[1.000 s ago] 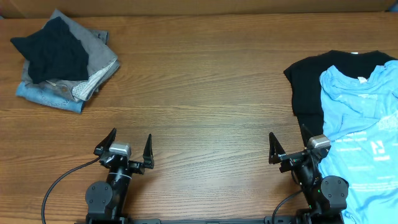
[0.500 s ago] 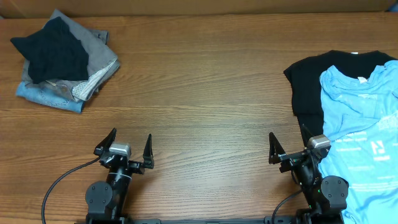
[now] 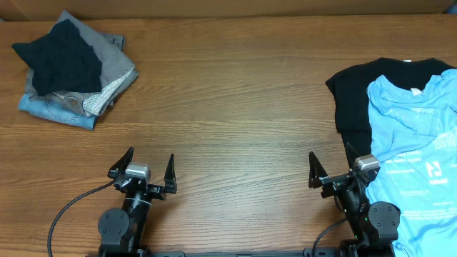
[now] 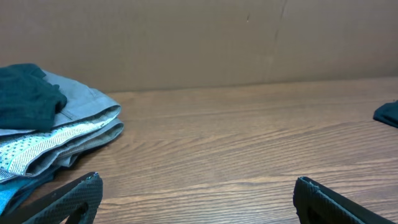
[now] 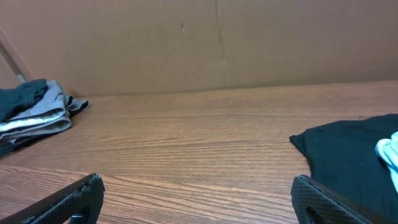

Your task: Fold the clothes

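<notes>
At the near edge of the table (image 3: 235, 93) both arms sit low and side by side, well apart from each other. On the left, the left gripper (image 3: 150, 157) has its two black fingers spread as wide as they go, with only bare wood between them; it has hold of nothing, and a dark cable (image 3: 68, 207) trails off from its base toward the near left. On the right, the right gripper (image 3: 330, 155) is spread just as wide and is also empty, though its outer finger stands just beside the edge of the black shirt (image 3: 353, 96); from above I cannot tell whether it touches the cloth. That black shirt lies flat at the right side of the table, and the blue shirt (image 3: 418, 143) lies on top of it, rumpled, its white print facing up, running off the right and near edges of the overhead view. The right arm's base overlaps the blue shirt's near left edge. Far across at the back left corner sits a pile (image 3: 68, 71) of folded clothes: a dark garment bunched on top, grey and white patterned layers under it, blue denim at the bottom. From the left wrist camera the pile shows close on the left, with a brown cardboard wall (image 4: 217, 37) behind the table.
</notes>
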